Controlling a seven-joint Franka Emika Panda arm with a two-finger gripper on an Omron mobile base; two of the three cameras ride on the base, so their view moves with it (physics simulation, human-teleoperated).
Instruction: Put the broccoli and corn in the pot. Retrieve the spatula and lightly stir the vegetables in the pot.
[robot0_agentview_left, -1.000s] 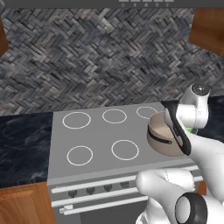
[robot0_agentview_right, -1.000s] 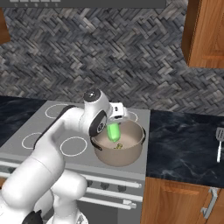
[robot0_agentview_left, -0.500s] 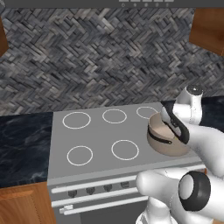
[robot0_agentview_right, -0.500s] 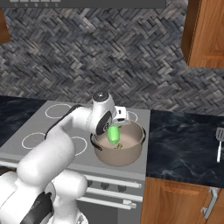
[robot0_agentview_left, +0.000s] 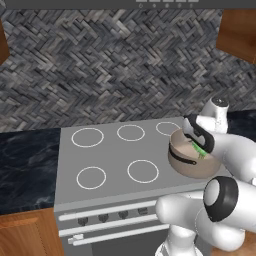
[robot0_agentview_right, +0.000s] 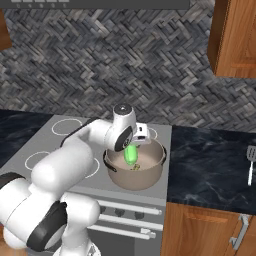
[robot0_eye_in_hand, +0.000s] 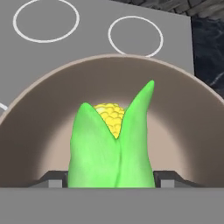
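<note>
While gripper (robot0_eye_in_hand: 112, 181) clamps corn (robot0_eye_in_hand: 111, 148) over pot (robot0_eye_in_hand: 188, 118) — bright green husk, yellow kernels.

We see a glossy white robot arm (robot0_agentview_right: 65, 170) built of thick rounded segments, smooth and bulbous like inflated shells. Dark grey to black rings and round caps mark its joints (robot0_agentview_left: 220, 198). The small white wrist block (robot0_agentview_right: 140, 135) carries a dark face. In the hand view, two small dark grey finger tips (robot0_eye_in_hand: 51, 180) flank the bottom.
</note>
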